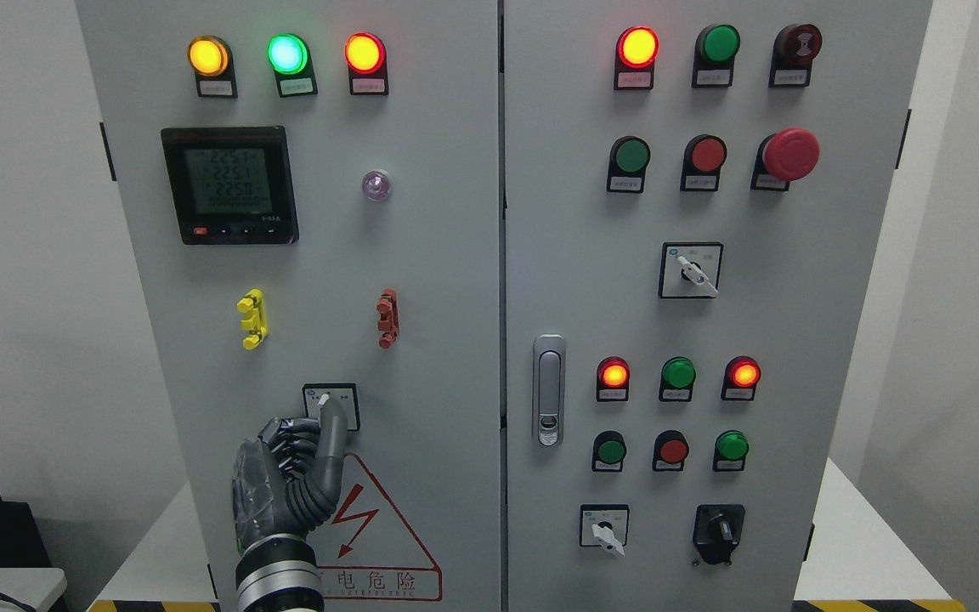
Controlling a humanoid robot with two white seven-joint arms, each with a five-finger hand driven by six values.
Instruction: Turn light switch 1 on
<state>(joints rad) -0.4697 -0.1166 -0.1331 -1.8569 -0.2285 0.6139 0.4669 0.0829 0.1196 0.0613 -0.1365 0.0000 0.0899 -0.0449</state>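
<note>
Right now the left hand is up against the grey cabinet door, low down on the left side. Its arm comes up from the bottom edge. One finger sticks out long and points up and a little to the right, and the other fingers are curled in. The hand holds nothing. The fingertip is on the little switch, which sits in a small black-edged square under the yellow clip and the red clip, and just above the red warning triangle. So the switch lies straight above the hand, at the very end of the pointing finger. I think this is light switch 1, but the tiny label is too small to read. The white knob of the switch is mostly hidden behind the fingertip, so I cannot tell which way it points. The right hand is not in the picture, so the left hand is the one to do the job. My guess is that the finger only needs a small push sideways to turn the knob.
</note>
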